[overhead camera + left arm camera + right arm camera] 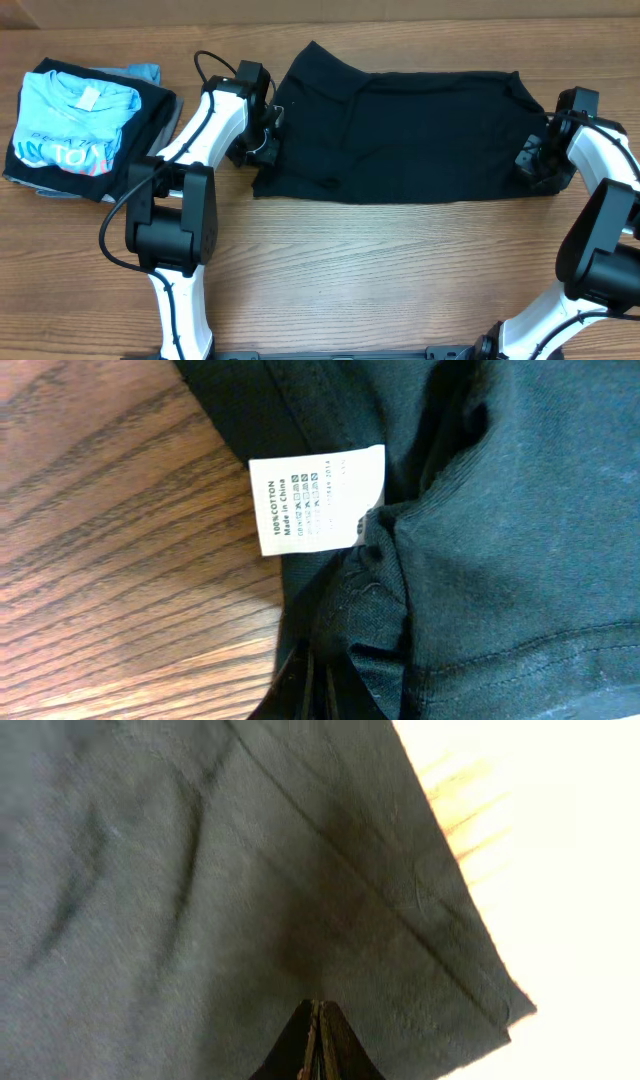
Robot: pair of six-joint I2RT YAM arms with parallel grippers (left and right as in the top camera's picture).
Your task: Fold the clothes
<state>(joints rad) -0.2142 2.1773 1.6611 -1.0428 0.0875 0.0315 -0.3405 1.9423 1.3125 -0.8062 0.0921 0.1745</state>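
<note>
Black T-shirt point(420, 135) lies flat as a wide band on tabletop point(380, 270). Left claw point(262, 140) pinches its left edge by the care label point(315, 500); right claw point(530, 160) is shut on top of the cloth near its right edge. Grasp step not done yet, I'd say. Next: move right claw off the shirt to the right.

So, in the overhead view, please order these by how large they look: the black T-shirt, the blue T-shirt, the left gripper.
1. black T-shirt, clearly the largest
2. blue T-shirt, folded
3. left gripper, the smallest, although it is nearer the camera
</note>
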